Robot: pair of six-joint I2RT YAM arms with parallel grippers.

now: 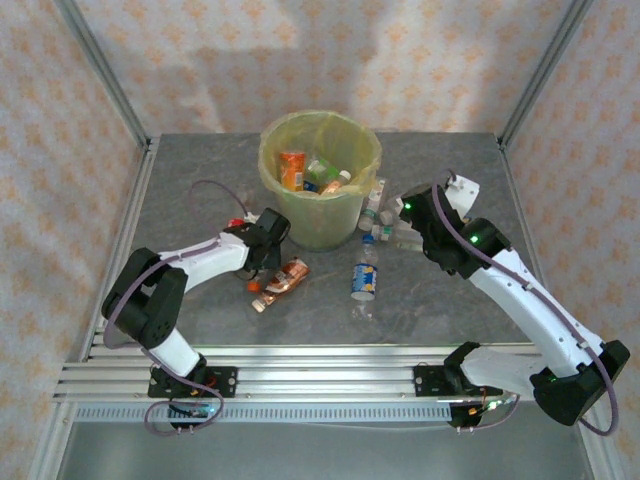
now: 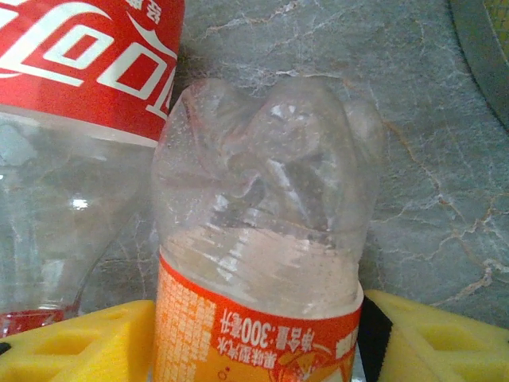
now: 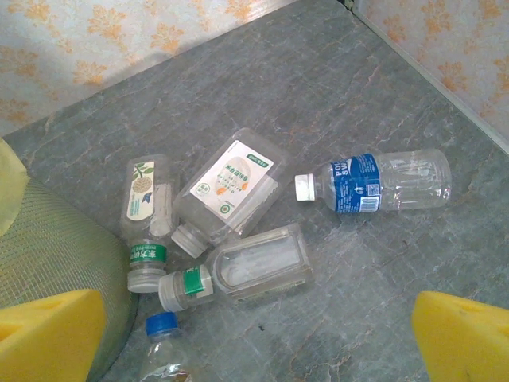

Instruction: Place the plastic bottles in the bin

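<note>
So the bin point(image 1: 272, 150), pale green with a yellow bag over the rim, sits toward the back of the grey surface point(image 1: 300, 325) and already has a few bottles point(image 1: 292, 170) inside it. The left hand point(image 1: 270, 262) is down at the bin's near-left side, straddling the orange bottle point(image 1: 285, 279), which lies on the surface there. In the left wrist view the bottle's crumpled clear base pokes up between the yellow fingers point(image 2: 79, 346), which sit right against its sides. I honestly can't tell whether they're squeezing it or just flanking it. A Coke bottle point(image 2: 79, 119) lies just beside it, on the side away from the bin. A blue-label bottle point(image 1: 365, 280) lies alone on the near side of the bin, a bit right of centre. The right hand point(image 1: 412, 215) hangs over the pile just right of the bin, spread wide with nothing in it. Its fingers point(image 3: 48, 334) show at the bottom corners of the right wrist view. In that pile, the leaf-label bottle point(image 3: 147, 211) and the blue-cap bottle point(image 3: 163, 354) are the ones nearest the bin wall. Next out are the square bottle point(image 3: 231, 187) and the flat clear bottle point(image 3: 254, 270), the two touching. The white-cap bottle point(image 3: 374, 183) is the farthest from the bin.
</note>
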